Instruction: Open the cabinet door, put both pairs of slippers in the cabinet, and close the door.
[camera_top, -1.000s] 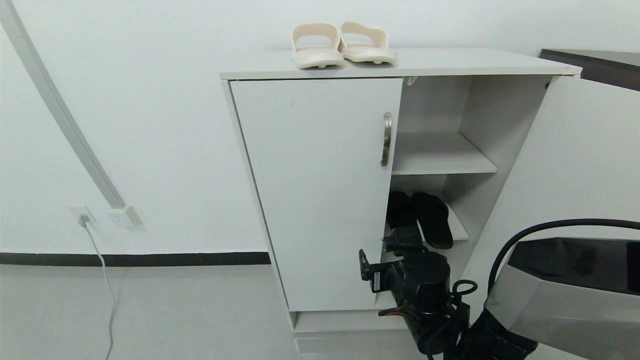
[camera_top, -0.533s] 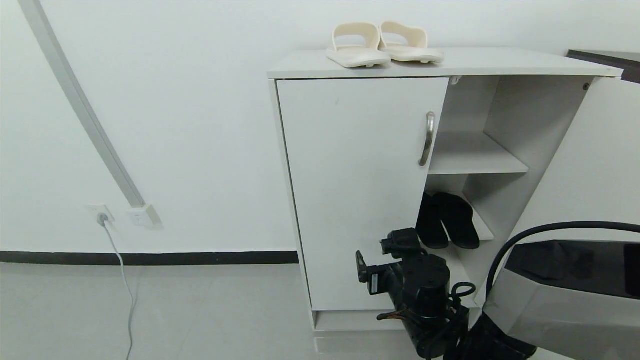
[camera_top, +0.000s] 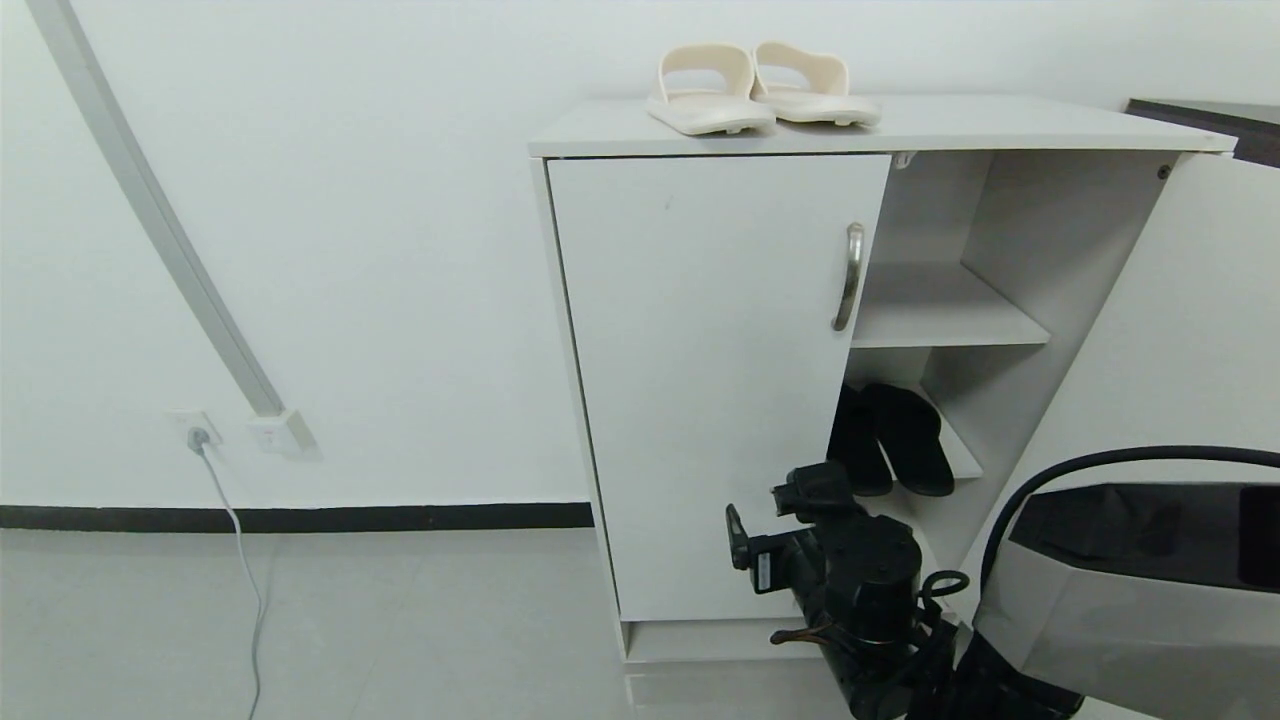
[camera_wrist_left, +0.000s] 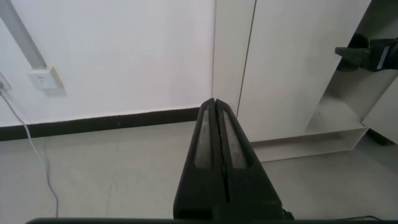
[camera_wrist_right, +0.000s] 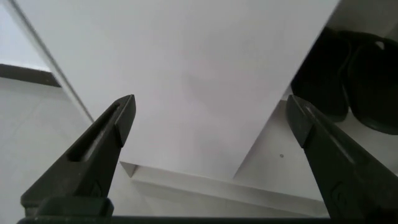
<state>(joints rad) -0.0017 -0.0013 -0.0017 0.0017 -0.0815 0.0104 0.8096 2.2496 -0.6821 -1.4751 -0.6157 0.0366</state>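
The cabinet (camera_top: 1000, 120) stands against the far wall. Its left door (camera_top: 700, 380) is closed and its right door (camera_top: 1180, 320) is swung wide open. The cream slippers (camera_top: 760, 85) sit side by side on the cabinet top, toward its left half. The black slippers (camera_top: 890, 440) lie together on the lower shelf inside, behind the closed door's free edge and below the upper shelf (camera_top: 940, 315).

The right gripper (camera_top: 815, 487) hangs low in front of the cabinet, by the bottom right corner of the closed door and just nearer than the black slippers. In the right wrist view the right gripper (camera_wrist_right: 208, 124) has its fingers (camera_wrist_right: 93, 155) spread wide, with nothing between them. The door's edge and the black slippers (camera_wrist_right: 348, 74) lie beyond it. It looks clear of the door, though the angle makes contact hard to judge.

The left gripper (camera_wrist_left: 214, 134) has its fingers pressed flat together and grips nothing. It is held above the floor, left of the cabinet, pointing toward the foot of the wall. The right gripper (camera_wrist_left: 367, 53) shows farther off to the right, at the cabinet opening.
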